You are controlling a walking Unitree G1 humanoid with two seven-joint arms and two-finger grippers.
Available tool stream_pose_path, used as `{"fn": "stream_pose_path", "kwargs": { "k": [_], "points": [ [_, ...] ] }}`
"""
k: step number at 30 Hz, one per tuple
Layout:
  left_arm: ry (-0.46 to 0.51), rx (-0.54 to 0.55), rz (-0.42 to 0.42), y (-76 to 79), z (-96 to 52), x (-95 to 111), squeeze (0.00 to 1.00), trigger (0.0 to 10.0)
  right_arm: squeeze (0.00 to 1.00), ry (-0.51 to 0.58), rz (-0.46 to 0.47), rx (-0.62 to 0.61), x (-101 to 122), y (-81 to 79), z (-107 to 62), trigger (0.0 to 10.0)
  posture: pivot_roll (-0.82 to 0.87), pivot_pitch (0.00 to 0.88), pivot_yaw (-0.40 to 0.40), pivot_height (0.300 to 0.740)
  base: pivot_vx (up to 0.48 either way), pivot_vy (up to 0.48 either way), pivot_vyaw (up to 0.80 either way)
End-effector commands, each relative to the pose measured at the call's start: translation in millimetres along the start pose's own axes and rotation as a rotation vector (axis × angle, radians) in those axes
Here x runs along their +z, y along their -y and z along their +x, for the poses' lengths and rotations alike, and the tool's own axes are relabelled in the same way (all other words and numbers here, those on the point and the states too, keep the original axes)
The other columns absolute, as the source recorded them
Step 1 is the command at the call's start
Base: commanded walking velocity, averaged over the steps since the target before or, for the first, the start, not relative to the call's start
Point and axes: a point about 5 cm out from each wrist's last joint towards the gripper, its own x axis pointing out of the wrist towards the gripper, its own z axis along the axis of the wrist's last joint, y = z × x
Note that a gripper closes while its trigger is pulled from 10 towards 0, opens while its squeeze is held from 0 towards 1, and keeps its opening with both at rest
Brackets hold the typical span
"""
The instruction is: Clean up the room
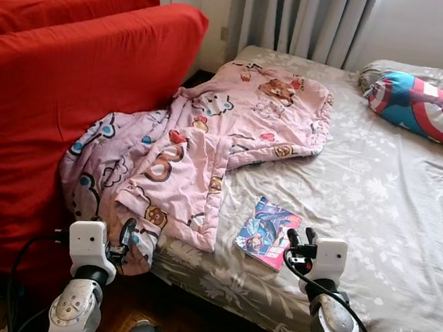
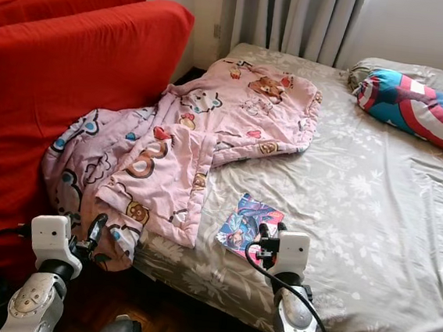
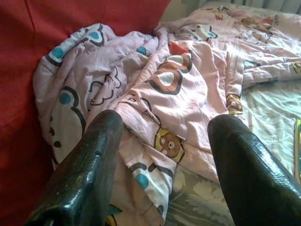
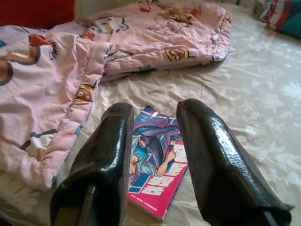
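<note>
I stand at the foot of the bed (image 1: pixel 404 231), which fills the right and centre of the frame, and both my arms are raised toward the mess on it. My right gripper (image 1: pixel 301 238) hovers at the lower centre-right, its fingers (image 4: pixel 113 155) spread with nothing between them, aimed straight at the comic book (image 1: pixel 268 232) that lies flat on the grey sheet near the bed's edge; I judge that is the first thing to lift, since it sits loose and close. My left gripper (image 1: pixel 126 235) hangs at the lower left, fingers (image 3: pixel 89 169) also spread and empty, just before the drooping corner of the pink blanket (image 1: pixel 207 149). That blanket is crumpled across the middle, bunched against the red cushion (image 1: pixel 63 104) on the left and spilling over the mattress edge, so it needs straightening. At the upper right a striped pillow (image 1: pixel 428 103) rests by the curtain (image 1: pixel 298 20).
</note>
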Motion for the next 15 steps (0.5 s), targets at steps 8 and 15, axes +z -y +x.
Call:
{"fn": "stream_pose_path", "kwargs": {
  "k": [8, 15],
  "points": [
    [-0.005, -0.002, -0.001, 1.4, 1.0, 0.0, 0.00, 10.0, 0.00, -0.003, -0.001, -0.002, -1.3, 1.1, -1.1, 10.0, -0.09, 0.057, -0.033, 0.639, 0.000, 0.000, 0.00],
    [-0.008, -0.004, -0.001, 1.8, 1.0, -0.2, 0.00, 10.0, 0.00, -0.005, -0.003, -0.004, -1.2, 1.4, -1.1, 10.0, -0.09, 0.060, -0.033, 0.639, 0.000, 0.000, 0.00]
  ]
}}
